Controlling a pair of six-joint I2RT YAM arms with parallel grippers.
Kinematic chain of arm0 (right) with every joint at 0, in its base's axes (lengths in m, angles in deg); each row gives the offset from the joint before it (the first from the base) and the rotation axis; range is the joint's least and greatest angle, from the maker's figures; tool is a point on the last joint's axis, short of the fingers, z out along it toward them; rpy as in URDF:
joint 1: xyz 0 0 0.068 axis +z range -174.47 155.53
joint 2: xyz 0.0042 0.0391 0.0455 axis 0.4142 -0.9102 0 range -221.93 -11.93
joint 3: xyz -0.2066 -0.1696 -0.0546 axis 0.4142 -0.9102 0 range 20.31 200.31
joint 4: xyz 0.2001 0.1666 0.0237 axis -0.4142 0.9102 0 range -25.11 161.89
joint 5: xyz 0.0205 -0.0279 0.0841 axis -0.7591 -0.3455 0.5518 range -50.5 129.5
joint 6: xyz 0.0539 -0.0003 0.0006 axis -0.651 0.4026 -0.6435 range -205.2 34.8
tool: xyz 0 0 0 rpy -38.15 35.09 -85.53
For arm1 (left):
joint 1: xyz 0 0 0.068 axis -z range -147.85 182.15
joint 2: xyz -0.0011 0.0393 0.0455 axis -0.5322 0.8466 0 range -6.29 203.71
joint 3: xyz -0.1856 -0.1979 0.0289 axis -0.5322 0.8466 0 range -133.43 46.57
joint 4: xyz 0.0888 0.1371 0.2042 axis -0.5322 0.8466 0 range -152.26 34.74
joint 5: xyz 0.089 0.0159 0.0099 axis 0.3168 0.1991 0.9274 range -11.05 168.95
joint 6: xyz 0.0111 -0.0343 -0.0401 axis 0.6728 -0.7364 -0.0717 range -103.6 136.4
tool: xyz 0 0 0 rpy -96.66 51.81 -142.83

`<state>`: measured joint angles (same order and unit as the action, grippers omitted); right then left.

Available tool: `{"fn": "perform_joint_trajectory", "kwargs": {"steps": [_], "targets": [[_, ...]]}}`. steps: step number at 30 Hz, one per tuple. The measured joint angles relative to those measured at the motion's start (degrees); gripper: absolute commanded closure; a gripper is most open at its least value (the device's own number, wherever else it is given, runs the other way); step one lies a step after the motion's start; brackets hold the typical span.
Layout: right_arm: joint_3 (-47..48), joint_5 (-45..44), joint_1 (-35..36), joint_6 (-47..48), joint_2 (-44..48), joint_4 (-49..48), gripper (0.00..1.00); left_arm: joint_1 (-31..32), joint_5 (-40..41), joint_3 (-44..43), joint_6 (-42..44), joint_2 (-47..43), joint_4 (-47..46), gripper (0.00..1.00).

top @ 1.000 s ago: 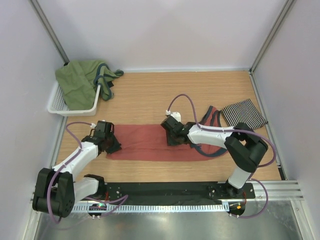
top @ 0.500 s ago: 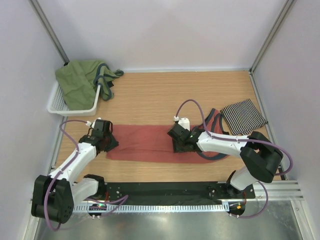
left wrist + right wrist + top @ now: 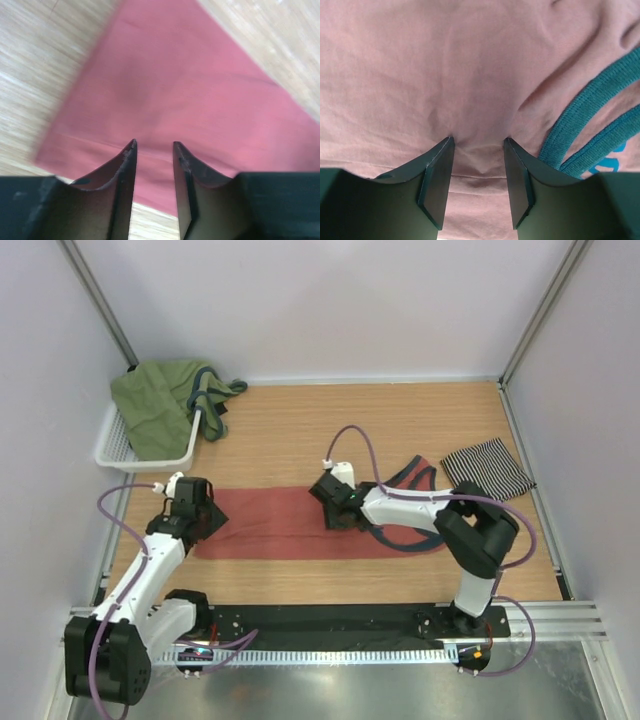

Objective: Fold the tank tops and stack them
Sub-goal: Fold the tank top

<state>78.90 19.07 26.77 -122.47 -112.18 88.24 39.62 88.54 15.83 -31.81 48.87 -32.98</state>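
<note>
Table [image 3: 350,430]: wood top, white walls on three sides.

Red top [image 3: 270,525]: spread flat in a long strip across the near half of the table, left to right. Teal trim [image 3: 580,107] of the straps lies at its right end.

Basket [image 3: 110,445]: white, at the far-left corner. Holds a heap of green cloth [image 3: 155,405] that spills over the right rim onto the table.

Striped top [image 3: 488,468]: folded into a small flat patch at the right edge, just beside the red top's straps; cannot tell if they touch.

Left gripper [image 3: 153,145]: at the left end of the red top, fingers opening above it, nothing in the narrow gap. View blurred.

Right gripper [image 3: 477,140]: mid-strip on the red top, fingers down on it, cloth puckered between the tips; part open, not grasping it
</note>
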Motion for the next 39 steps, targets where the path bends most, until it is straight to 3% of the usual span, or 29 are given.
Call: {"fn": "perform_joint_trajectory", "kwargs": {"steps": [4,6,11,18,21,23,26,33,36,37,39], "targets": [[7.74,-0.24,3.91,1.18,-6.12,-0.74,0.45,-0.04,-0.17,-3.13,0.98,0.92,0.5,0.41],[8.11,0.04,5.05,1.31,-6.49,-1.46,0.4,-0.04,-0.42,-5.44,1.31,2.73,0.42,0.37],[4.42,0.17,5.27,0.74,-1.95,0.0,0.35,0.11,-0.83,-8.74,2.78,7.82,-0.17,0.37],[-6.08,-2.38,3.87,-6.1,17.07,6.56,0.36,0.35,-1.49,-9.35,3.82,16.48,-1.73,0.4],[-10.91,-2.54,0.26,-9.22,22.71,9.4,0.33,0.39,-1.57,-9.29,4.04,18.71,-2.56,0.4],[-14.51,-2.34,-3.21,-11.1,25.22,11.39,0.21,0.39,-1.57,-9.18,4.28,19.47,-2.89,0.4],[-19.19,-1.88,-7.32,-13.11,28.2,13.64,0.21,0.39,-1.57,-8.83,4.74,19.58,-2.95,0.4],[-24.61,1.92,-14.32,-15.1,31.23,11.56,0.32,0.42,-2.05,-8.7,4.98,18.62,-2.97,0.4],[-24.72,3.04,-20.11,-13.27,28.15,8.59,0.48,0.42,-2.29,-8.68,4.98,17.38,-3.04,0.4],[-24.04,3.69,-22.34,-12.09,26.88,7.76,0.62,0.42,-2.34,-8.68,4.98,16.9,-3.15,0.4],[-21.97,4.96,-27.06,-9.9,23.96,5.73,0.76,0.5,-2.34,-8.66,4.98,16.24,-3.37,0.4]]}}
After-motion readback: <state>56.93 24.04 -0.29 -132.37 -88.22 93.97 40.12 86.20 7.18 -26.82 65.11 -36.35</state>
